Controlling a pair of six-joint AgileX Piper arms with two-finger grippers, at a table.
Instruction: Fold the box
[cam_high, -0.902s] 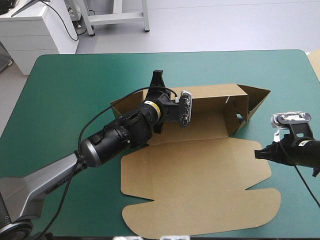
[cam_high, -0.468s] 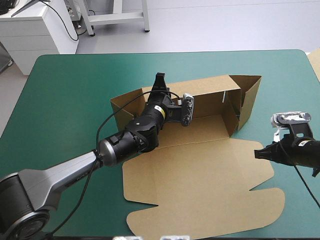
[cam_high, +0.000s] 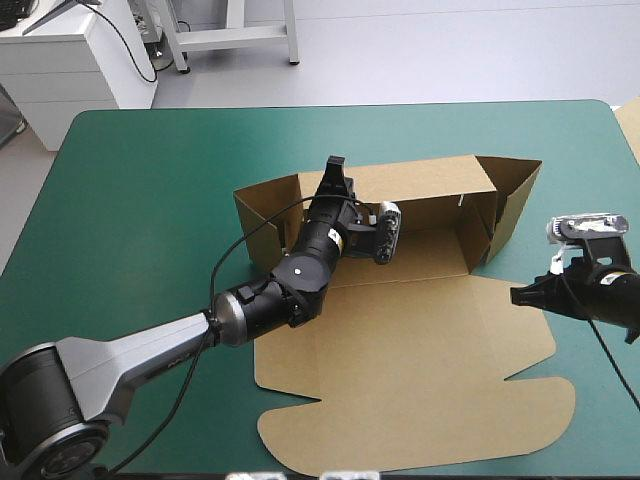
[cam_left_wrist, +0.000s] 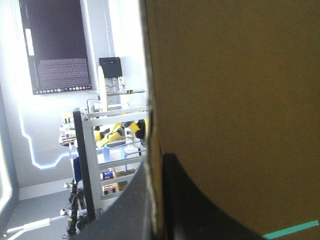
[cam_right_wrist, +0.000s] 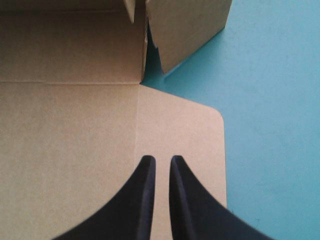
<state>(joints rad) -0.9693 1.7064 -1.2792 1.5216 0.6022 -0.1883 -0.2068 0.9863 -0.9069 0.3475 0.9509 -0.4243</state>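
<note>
Pale grey floor (cam_high: 430, 50), white cabinet (cam_high: 70, 70) beyond.

The table (cam_high: 140, 220) carries a teal-green cover (cam_right_wrist: 270, 75) that reaches to its rounded far corners and runs out to every edge in sight. Just past the table's right edge, near the far right corner, a sliver of pale brown board (cam_high: 632, 128) shows, only partly in view.

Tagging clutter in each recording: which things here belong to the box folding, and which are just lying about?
In the job: the box, walls raised, lid flat; left claw, shut on its far wall; right claw, shut, over the lid's right flap.
Lying about: a pale sliver past the right edge of the teal-green cover, too little shown to identify.
</note>
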